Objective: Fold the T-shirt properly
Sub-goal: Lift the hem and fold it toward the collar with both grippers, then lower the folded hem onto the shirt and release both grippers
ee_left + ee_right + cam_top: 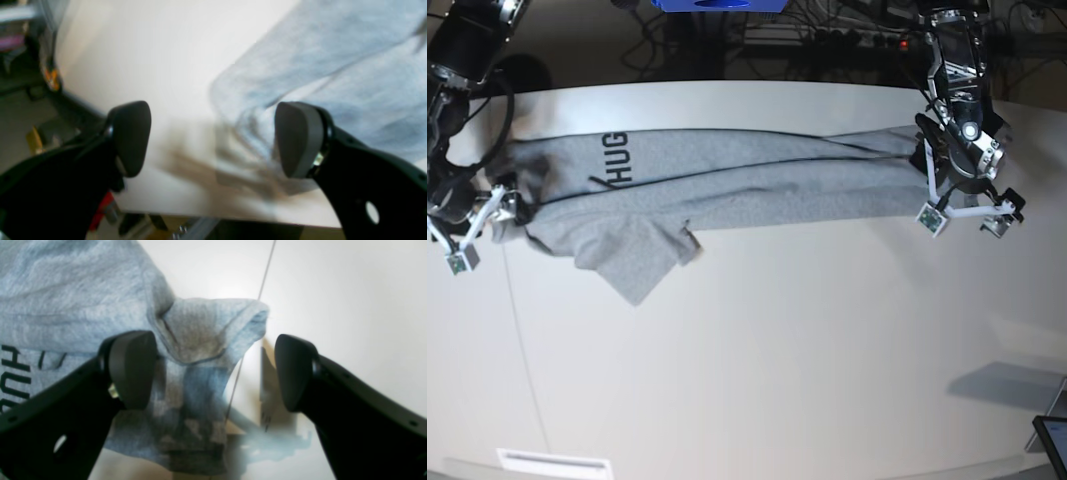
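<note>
Two grippers, both spread wide with nothing between the pads. Left gripper [213, 140], black arms with dark grey rounded pads, jaws far apart, hovers over the far part of the white matte table [143, 60]; its right-hand pad sits over a blurred fabric edge, contact not clear from the wrist view. Right gripper [215, 371], same build, jaws equally wide, straddles a bunched sleeve end without pinching it.

Large heather-grey short-sleeved cotton T-shirt [727, 180] lies stretched in a long band across the far half of the table, running from the right gripper [472, 225] on the base view's left to the left gripper [962, 205] on its right. Black block letters "HUG" show near the left end, turned sideways. One sleeve flap hangs forward off the band toward the camera, creased. Fabric is folded lengthwise, with a ridge along the middle.

Thin dark seam line [263, 276] runs across the tabletop under the right wrist. Cables and a blue object [717, 5] sit beyond the far edge.
</note>
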